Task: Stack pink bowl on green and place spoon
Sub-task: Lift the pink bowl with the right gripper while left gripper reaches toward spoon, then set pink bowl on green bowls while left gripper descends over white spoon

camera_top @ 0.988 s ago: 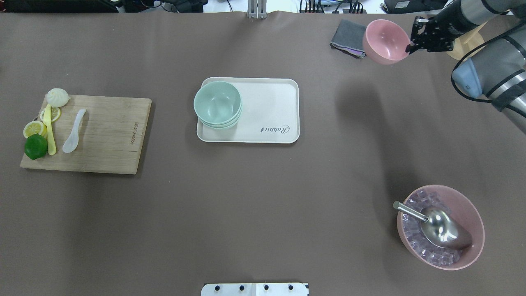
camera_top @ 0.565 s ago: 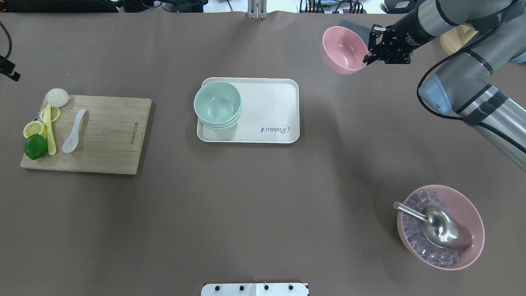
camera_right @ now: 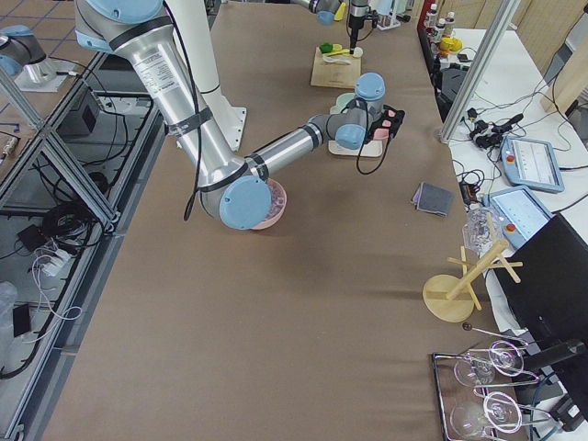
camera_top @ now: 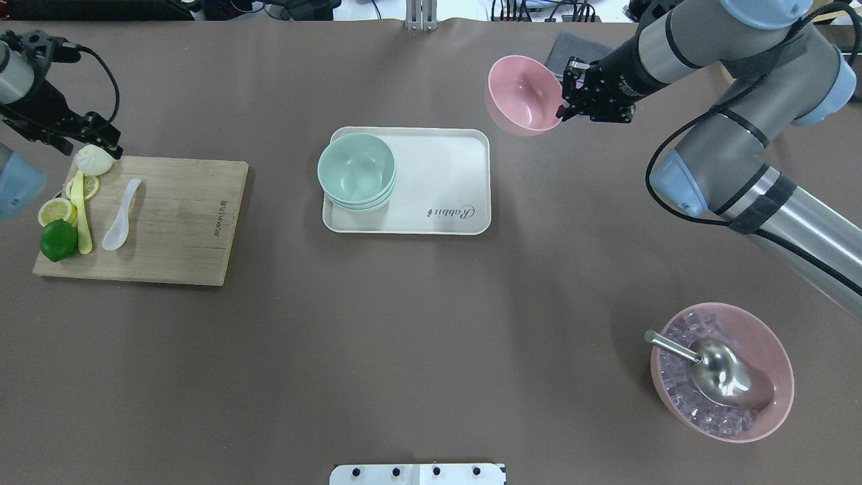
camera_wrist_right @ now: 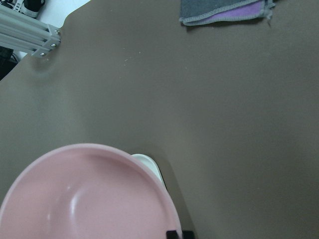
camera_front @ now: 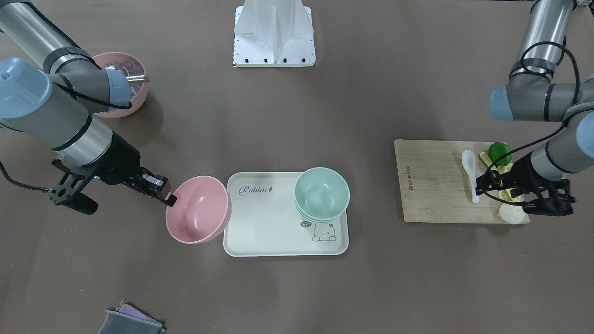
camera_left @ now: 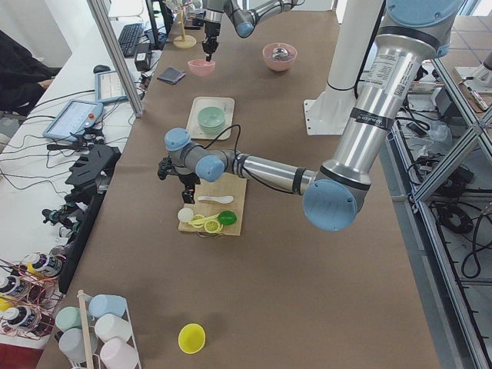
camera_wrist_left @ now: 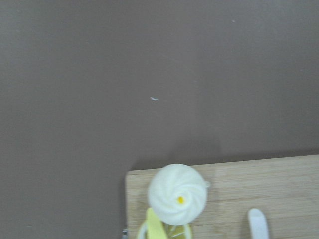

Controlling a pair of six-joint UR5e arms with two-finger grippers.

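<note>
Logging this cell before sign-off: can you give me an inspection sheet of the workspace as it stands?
Surface: brown table cover, smooth.
Job's things: pink bowl held in the air near the tray; green bowls nested on the tray; spoon lying on the cutting board.
Clutter: bun, lemon slices, lime, yellow utensil on the board; ice bowl with steel scoop; grey cloth.
Grippers: right gripper shut on the pink bowl's rim; left gripper open above the bun.
Cables: black cable looped along each wrist.
Surroundings: side bench with tablets; cup rack.
</note>
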